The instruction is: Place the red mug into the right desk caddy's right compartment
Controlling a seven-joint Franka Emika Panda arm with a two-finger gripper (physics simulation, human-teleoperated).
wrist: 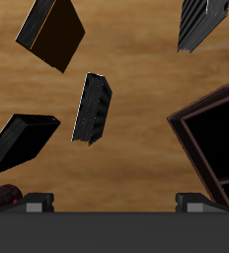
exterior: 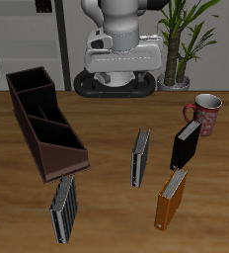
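Observation:
The red mug (exterior: 205, 114) stands upright on the table, far from the caddy, with a black book next to it. A sliver of it shows in the wrist view (wrist: 3, 195). The right desk caddy (exterior: 42, 119) is a long dark-brown box with its low sloping end toward the table's front edge. Its right compartment (exterior: 28, 84) is the end section farthest back, and it holds nothing. Part of the caddy shows in the wrist view (wrist: 210, 138). My gripper (wrist: 114, 204) is open and empty, high above the table's middle, away from both the mug and the caddy.
Several books stand on the table: a black one (exterior: 186, 145) beside the mug, an orange-brown one (exterior: 171, 198) near the front edge, a grey one (exterior: 140, 156) in the middle, and a striped one (exterior: 64, 208) in front of the caddy. A potted plant (exterior: 186, 40) stands behind the table.

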